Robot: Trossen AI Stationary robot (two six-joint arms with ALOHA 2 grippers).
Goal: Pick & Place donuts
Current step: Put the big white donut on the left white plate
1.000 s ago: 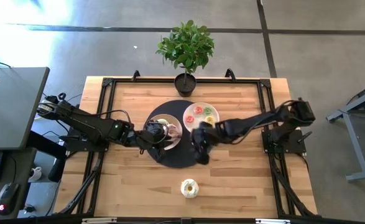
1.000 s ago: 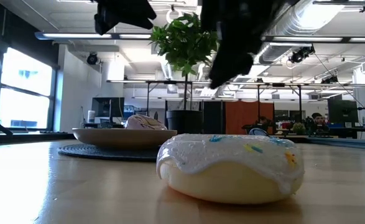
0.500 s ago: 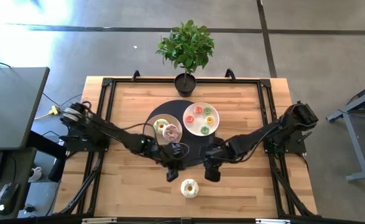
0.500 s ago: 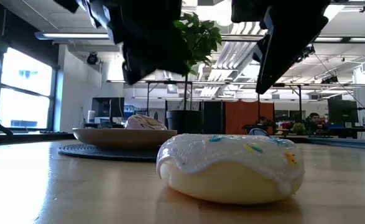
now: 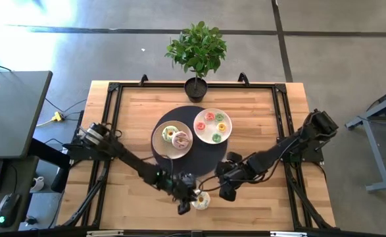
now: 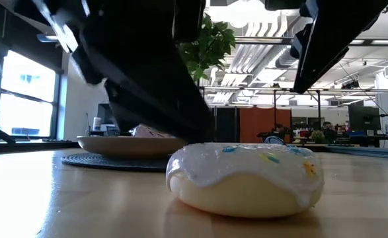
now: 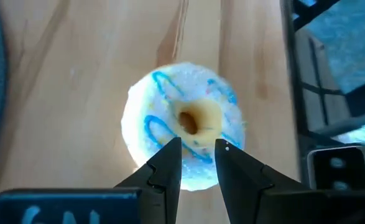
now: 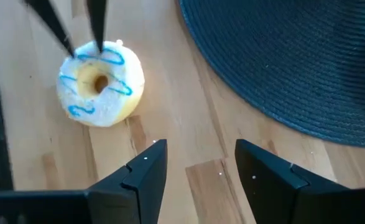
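Approach phase of a pick. The white-iced donut [image 5: 200, 200] with blue squiggles lies flat on the bare worktop [image 5: 133, 131] near its front edge, apart from the dark round mat [image 5: 199, 168]. The left end effector [image 5: 185, 203] sits low just beside this donut; in the left wrist view its fingers [image 7: 167, 167] stand a narrow gap apart, unclosed, with their tips over the donut's near rim and nothing between them. The right end effector [image 5: 225, 189] hovers near the donut on the mat side, its fingers [image 8: 146, 167] about half open and empty over bare wood.

On the mat stand two plates: the beige left plate [image 5: 160, 141] carries two larger donuts [image 5: 175, 136], and the white right plate [image 5: 201, 130] carries several tiny donuts [image 5: 214, 123]. A potted plant [image 5: 196, 51] stands at the worktop's far edge.

Judged step: the grasp of the lone donut is not yet made. The next move likely calls for the left fingers to straddle one side of the ring and close gently before lifting toward a plate; soft icing may slip under a shallow pinch.
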